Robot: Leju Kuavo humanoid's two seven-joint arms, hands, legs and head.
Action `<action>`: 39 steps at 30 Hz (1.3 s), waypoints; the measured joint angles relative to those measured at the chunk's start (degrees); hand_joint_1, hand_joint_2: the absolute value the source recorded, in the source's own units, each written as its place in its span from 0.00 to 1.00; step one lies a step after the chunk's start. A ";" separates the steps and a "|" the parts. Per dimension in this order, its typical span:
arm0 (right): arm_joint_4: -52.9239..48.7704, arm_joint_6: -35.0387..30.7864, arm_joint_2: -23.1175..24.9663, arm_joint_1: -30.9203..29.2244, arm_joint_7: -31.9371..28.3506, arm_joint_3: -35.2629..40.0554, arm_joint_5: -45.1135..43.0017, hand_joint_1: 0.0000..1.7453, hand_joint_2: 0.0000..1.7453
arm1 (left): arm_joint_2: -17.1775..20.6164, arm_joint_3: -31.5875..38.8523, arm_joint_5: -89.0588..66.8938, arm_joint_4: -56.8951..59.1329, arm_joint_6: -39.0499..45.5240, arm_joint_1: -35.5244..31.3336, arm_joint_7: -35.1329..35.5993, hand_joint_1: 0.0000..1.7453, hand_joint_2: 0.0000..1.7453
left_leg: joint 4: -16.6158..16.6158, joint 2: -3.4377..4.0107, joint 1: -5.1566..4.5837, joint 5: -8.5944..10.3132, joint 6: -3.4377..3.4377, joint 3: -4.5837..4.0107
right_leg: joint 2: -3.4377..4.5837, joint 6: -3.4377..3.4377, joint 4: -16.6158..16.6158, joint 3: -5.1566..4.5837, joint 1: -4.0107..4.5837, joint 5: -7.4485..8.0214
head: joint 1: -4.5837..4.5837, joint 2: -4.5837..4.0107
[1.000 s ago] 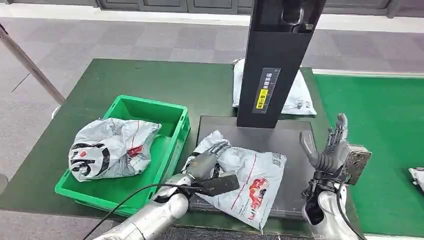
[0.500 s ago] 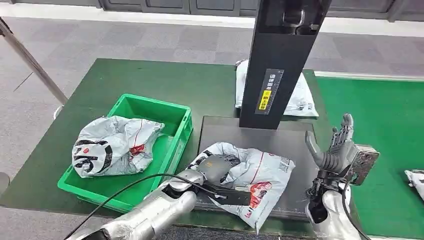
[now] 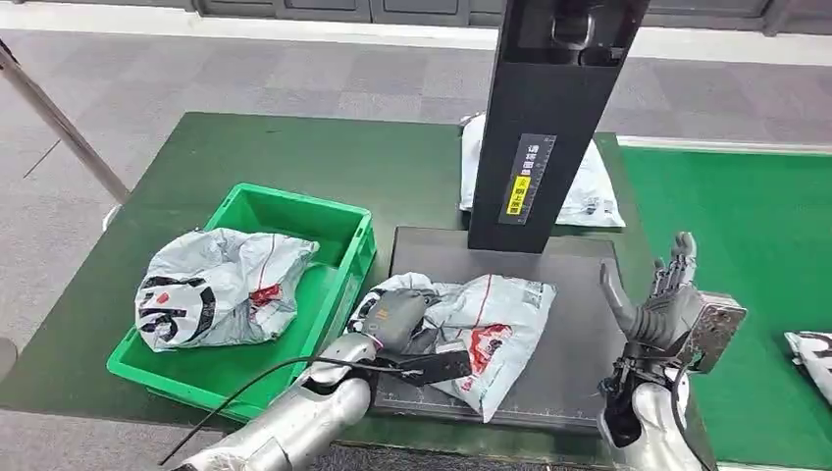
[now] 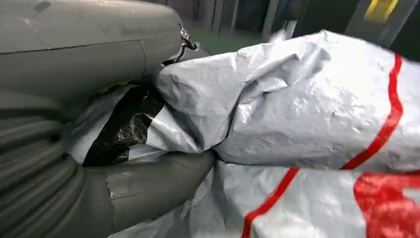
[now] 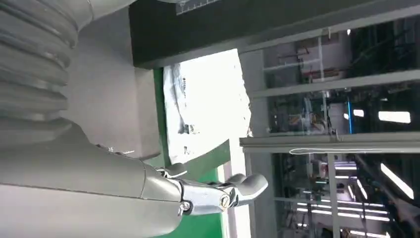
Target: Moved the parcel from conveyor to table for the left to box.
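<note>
My left hand (image 3: 394,322) grips the parcel (image 3: 481,329), which lies on the dark pad (image 3: 579,334) beside the green box (image 3: 338,285) (one bag (image 3: 221,285) is already inside). Boxing remains. My right hand (image 3: 662,304) hangs raised, fingers apart, holding nothing.

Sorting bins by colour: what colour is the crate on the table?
Bright green crate, clearest in the head view.

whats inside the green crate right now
One crumpled grey parcel with black and red print lies in the green crate, filling its left part; bare green floor shows to its right. Whatever may lie under the parcel is covered.
</note>
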 measured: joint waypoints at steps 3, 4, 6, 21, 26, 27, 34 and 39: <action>-0.42 0.00 0.02 0.47 0.02 -0.20 -0.24 0.00 1.00 | 1.09 2.91 1.64 -5.86 7.04 1.69 -2.68 1.00 1.00 | 0.00 0.03 0.00 0.00 0.00 -0.15 | 0.05 0.00 0.00 -0.16 0.00 0.00 | 0.00 0.00; -0.42 0.00 0.02 0.56 0.00 -0.22 -0.46 0.00 1.00 | 2.00 4.16 1.64 -8.89 8.10 2.33 -2.85 1.00 1.00 | 0.00 0.04 0.00 -0.01 0.00 -0.16 | 0.05 0.00 0.00 -0.19 0.00 0.00 | 0.00 0.00; -0.42 -0.07 0.02 0.74 -0.09 -0.24 -0.88 0.00 1.00 | 3.38 6.49 0.91 -14.17 9.35 3.54 -2.87 1.00 1.00 | 0.00 0.07 0.00 -0.01 0.00 -0.20 | 0.07 0.00 0.00 -0.24 0.00 -0.01 | -0.02 -0.02; -1.05 -0.35 0.15 1.26 -0.33 -1.33 -2.45 0.00 1.00 | 7.65 16.44 -9.13 -30.67 13.20 7.81 -2.96 1.00 1.00 | 0.00 0.07 -0.02 -0.01 0.00 -0.29 | 0.05 -0.02 -0.01 -0.31 -0.01 -0.01 | -0.02 0.00; -2.32 -0.33 0.18 2.17 -0.35 -2.21 -3.28 0.00 1.00 | 11.21 24.42 -15.64 -35.97 13.63 9.85 -0.71 1.00 1.00 | -0.01 0.15 0.04 -0.01 -0.02 -0.29 | 0.14 -0.06 0.04 -0.38 0.03 -0.04 | -0.02 0.00; -2.47 -0.33 0.18 2.24 -0.35 -2.23 -3.32 0.00 1.00 | 11.59 25.88 -16.75 -36.76 13.66 10.46 -0.71 1.00 1.00 | -0.01 0.14 0.04 0.00 -0.03 -0.28 | 0.13 -0.08 0.04 -0.39 0.03 -0.05 | -0.02 0.00; -3.06 -0.31 0.18 2.49 -0.33 -2.29 -3.43 0.00 1.00 | 12.79 31.03 -17.88 -39.82 13.68 12.64 -0.73 1.00 1.00 | -0.01 0.12 0.02 -0.01 -0.02 -0.31 | 0.11 -0.08 0.01 -0.36 0.01 -0.06 | 0.00 0.00; -3.13 -0.28 0.18 2.52 -0.35 -2.29 -3.43 0.00 1.00 | 13.09 31.97 -17.95 -40.52 13.68 13.02 -0.75 0.00 1.00 | 0.00 0.12 0.01 -0.01 -0.02 -0.31 | 0.11 -0.07 -0.01 -0.35 0.00 -0.05 | 0.00 0.00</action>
